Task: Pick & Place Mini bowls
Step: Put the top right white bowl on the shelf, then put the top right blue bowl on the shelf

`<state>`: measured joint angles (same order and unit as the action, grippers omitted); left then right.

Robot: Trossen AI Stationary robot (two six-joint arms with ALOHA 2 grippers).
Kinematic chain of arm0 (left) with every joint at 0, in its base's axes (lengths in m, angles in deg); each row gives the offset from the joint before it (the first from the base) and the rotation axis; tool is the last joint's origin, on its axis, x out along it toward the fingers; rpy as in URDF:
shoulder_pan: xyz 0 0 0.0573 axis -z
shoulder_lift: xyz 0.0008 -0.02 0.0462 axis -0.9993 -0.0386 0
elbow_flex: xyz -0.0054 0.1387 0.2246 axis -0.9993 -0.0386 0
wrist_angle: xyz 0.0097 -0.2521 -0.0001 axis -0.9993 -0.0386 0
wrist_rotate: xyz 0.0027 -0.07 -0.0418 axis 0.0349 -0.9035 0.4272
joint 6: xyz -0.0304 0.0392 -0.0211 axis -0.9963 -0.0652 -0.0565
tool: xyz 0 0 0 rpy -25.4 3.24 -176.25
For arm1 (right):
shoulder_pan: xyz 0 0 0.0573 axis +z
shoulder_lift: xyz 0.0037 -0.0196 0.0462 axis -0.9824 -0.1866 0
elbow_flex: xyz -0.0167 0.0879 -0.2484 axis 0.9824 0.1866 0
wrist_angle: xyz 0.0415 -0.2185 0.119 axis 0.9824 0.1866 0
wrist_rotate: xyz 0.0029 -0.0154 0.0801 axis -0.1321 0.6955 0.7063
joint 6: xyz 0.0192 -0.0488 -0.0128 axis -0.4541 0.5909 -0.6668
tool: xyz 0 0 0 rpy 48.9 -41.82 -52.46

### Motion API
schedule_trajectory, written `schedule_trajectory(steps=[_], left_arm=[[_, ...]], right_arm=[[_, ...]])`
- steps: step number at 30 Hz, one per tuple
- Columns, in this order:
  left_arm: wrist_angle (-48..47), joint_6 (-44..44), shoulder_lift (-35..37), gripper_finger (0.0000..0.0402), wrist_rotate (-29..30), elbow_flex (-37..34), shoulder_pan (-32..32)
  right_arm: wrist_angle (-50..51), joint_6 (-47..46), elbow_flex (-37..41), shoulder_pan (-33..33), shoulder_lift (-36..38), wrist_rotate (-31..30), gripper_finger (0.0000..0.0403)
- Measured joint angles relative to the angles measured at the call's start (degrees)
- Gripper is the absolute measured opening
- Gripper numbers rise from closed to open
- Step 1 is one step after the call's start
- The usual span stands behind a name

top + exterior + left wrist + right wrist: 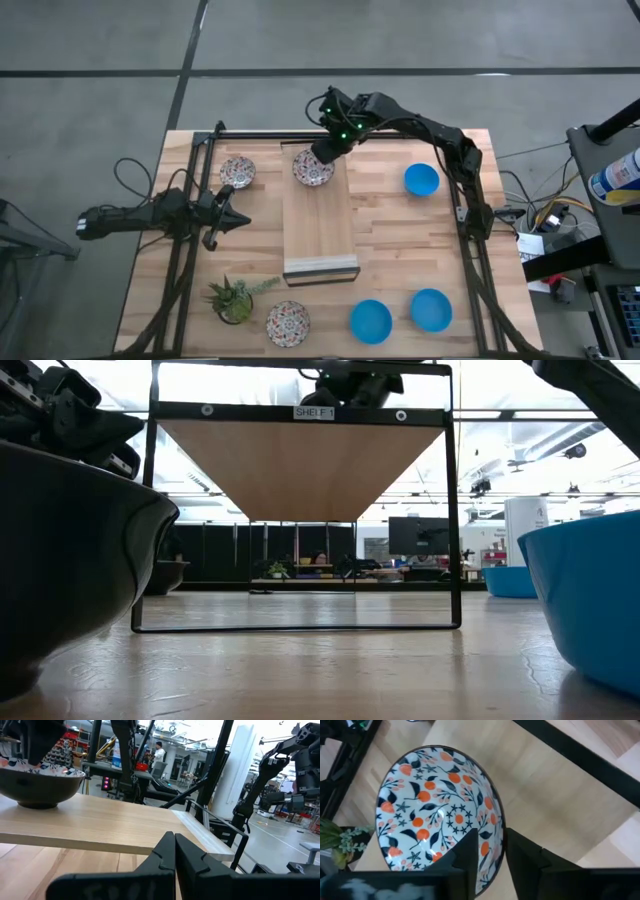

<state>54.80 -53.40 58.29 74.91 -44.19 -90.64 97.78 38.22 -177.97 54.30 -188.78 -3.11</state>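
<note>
At the rim of a floral mini bowl (437, 812) at the far end of the raised wooden shelf (320, 225), the right gripper (490, 852) fingers are slightly open, not clamping it; it looks rigid, glazed, slippery and breakable.

In the low view, a blue bowl (590, 610) and perhaps another dark bowl (70, 550) are edge-cropped.

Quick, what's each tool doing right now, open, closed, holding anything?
Left tool: closed, empty.
Right tool: slightly open, empty, by the floral bowl's rim, at the shelf's far end.
</note>
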Motion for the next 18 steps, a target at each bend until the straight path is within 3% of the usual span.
schedule_trajectory(steps=[9,18], left_arm=[[-0.01,0.0,0.0,0.0,-0.01,0.0,-0.01],[-0.04,0.0,0.0,0.0,0.0,0.0,0.0]], right_arm=[[0.12,1.29,-2.11,-0.07,3.36,-0.69,0.0131],[11.83,6.23,-0.86,0.35,7.56,-11.41,0.0128]])
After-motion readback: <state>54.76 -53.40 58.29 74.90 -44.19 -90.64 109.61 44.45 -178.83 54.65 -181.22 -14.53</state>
